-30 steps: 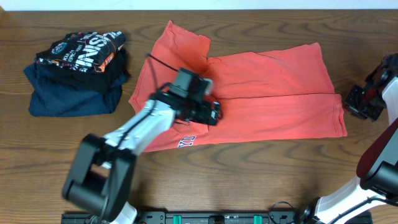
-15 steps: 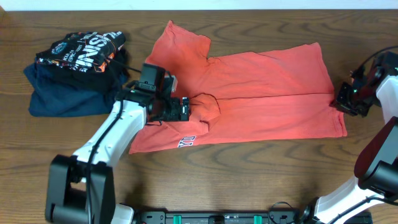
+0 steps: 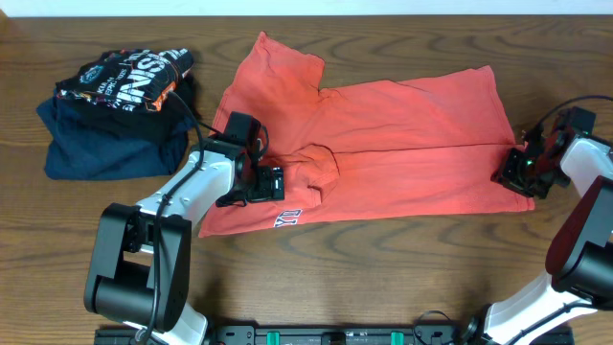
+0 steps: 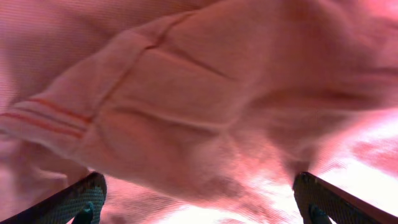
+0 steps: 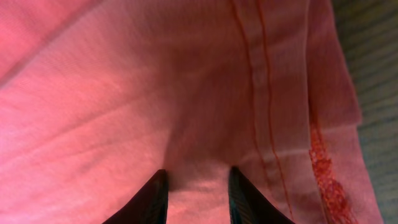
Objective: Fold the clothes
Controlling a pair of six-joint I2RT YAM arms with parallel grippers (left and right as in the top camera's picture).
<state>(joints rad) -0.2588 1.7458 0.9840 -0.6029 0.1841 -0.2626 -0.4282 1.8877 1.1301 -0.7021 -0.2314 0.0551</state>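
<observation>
The clothes (image 3: 402,144), a coral-red T-shirt, lie spread across the table's middle, with lettering (image 3: 287,218) showing at the front left edge. A raised wrinkle (image 3: 321,168) sits left of centre. My left gripper (image 3: 271,182) hovers low over the shirt's left part, just left of that wrinkle. Its jaws are wide open and the left wrist view is filled with bunched cloth (image 4: 186,93) above the left gripper (image 4: 202,208). My right gripper (image 3: 510,175) rests on the shirt's right edge. In the right wrist view the right gripper (image 5: 198,193) is partly open, its tips on the cloth beside the stitched hem (image 5: 267,93).
A black printed shirt (image 3: 124,79) lies on a folded navy garment (image 3: 105,153) at the back left. Bare wooden table (image 3: 383,268) runs along the front, and a strip of it (image 5: 373,62) shows past the hem.
My left gripper has moved left across the shirt, and a wrinkle has come into view beside it. My right gripper has come in from the right onto the hem, its jaws widening a little.
</observation>
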